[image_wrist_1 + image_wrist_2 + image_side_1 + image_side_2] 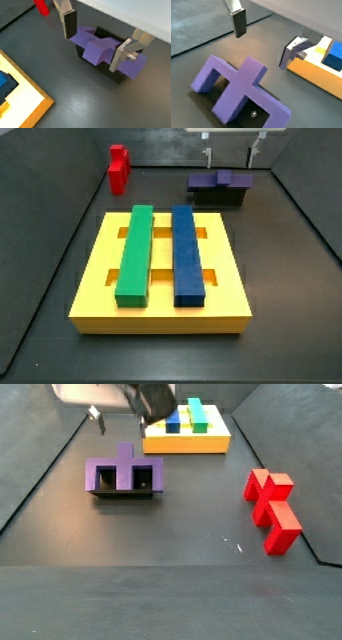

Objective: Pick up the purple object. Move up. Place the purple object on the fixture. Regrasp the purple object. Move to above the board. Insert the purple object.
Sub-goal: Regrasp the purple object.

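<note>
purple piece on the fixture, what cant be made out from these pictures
- Fixture: mostly hidden under the purple piece in both wrist views.
- Gripper: open above the piece; its upper body is cut off by the frame edge in both side views.
- Board: slots under the green bar and blue bar are covered.

— What sits on the dark floor (287, 278)?
— A yellow board (163, 306) in the middle, a red piece (118, 168) far left, the fixture (218, 196) far right; the gripper (233, 140) hangs above.
</note>
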